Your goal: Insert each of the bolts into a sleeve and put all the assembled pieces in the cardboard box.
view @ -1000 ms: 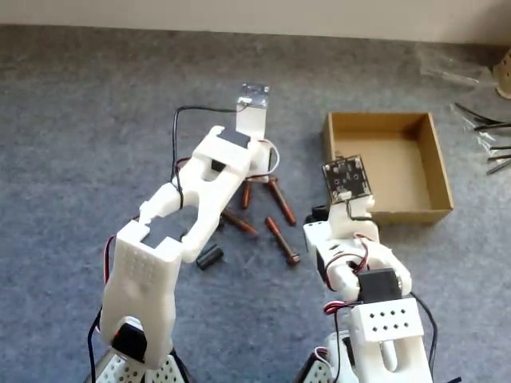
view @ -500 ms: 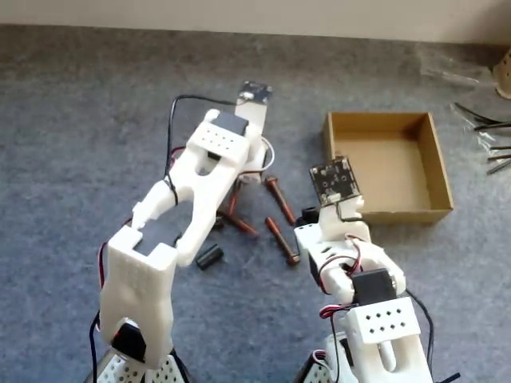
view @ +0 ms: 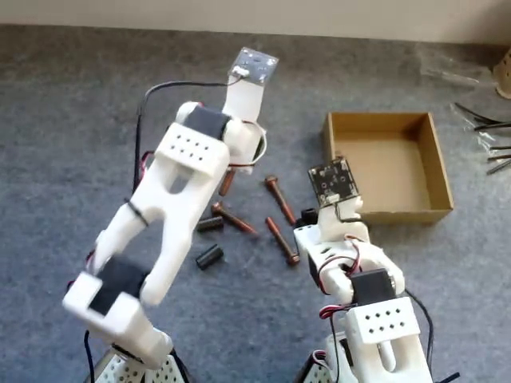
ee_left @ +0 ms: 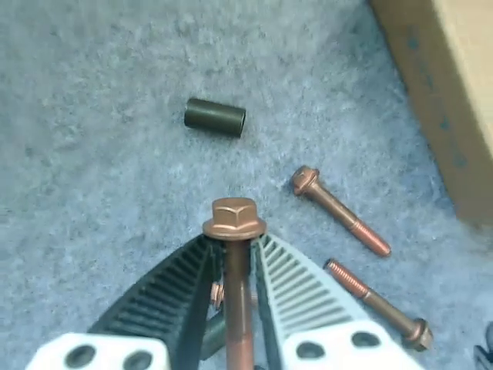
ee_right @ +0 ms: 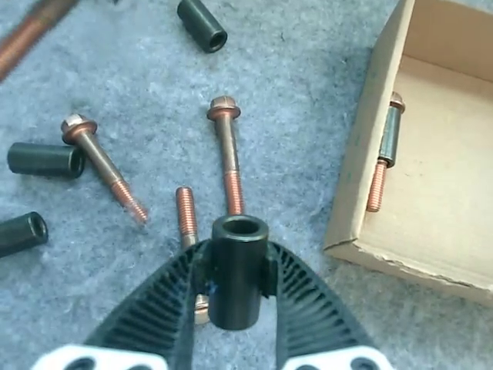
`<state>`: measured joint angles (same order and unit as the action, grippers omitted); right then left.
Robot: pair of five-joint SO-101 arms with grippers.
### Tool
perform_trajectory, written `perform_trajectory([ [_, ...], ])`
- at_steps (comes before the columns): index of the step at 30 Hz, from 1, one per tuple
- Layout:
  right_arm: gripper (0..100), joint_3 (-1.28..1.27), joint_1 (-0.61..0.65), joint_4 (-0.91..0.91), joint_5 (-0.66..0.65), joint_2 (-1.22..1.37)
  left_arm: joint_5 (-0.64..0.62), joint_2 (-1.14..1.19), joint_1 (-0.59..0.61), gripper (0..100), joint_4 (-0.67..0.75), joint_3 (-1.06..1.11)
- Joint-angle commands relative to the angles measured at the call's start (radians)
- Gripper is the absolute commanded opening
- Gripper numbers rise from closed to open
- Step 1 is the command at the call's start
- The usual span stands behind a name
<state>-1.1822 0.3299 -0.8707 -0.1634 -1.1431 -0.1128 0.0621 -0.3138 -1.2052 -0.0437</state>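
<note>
My left gripper [ee_left: 235, 266] is shut on a copper bolt [ee_left: 234, 220], holding it head-out above the grey carpet; in the high view that bolt [view: 227, 182] hangs under the left wrist. My right gripper [ee_right: 239, 270] is shut on a black sleeve [ee_right: 239, 262] with its bore facing outward, just left of the cardboard box [view: 407, 214]. One assembled bolt-and-sleeve piece [ee_right: 385, 150] lies inside the box [ee_right: 362, 162]. Three loose bolts [view: 280, 199] [view: 281, 239] [view: 233, 218] and two loose sleeves [view: 209, 256] [view: 210, 224] lie between the arms.
Black ties and tools [view: 487, 136] lie at the right edge, with a clear plastic bag [view: 451, 64] behind the box. Another sleeve [ee_left: 215, 118] lies farther out on the carpet. Open carpet stretches to the left and at the back.
The left arm has risen and swung back with the bolt held, off the pile. The right arm shifted slightly left with its sleeve, then stayed.
</note>
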Motion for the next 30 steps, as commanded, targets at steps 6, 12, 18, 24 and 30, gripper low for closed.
perform_trajectory([
  [6, 0.5, -0.073, 0.077, 0.174, -0.003, -0.016, 0.186, -0.415, 0.018, 1, 0.387, 0.444],
  [12, 0.5, -0.105, 0.084, 0.228, -0.052, -0.016, 0.210, -0.645, 0.035, 1, 0.476, 0.631],
  [18, 0.5, -0.102, 0.110, 0.239, -0.026, -0.016, 0.207, -0.835, 0.064, 1, 0.477, 0.734],
  [24, 0.5, -0.128, 0.223, 0.369, -0.026, -0.016, 0.207, -1.036, 0.061, 1, 0.537, 0.883],
  [30, 0.5, -0.130, 0.239, 0.380, -0.028, -0.016, 0.212, -1.296, 0.067, 1, 0.678, 1.110],
])
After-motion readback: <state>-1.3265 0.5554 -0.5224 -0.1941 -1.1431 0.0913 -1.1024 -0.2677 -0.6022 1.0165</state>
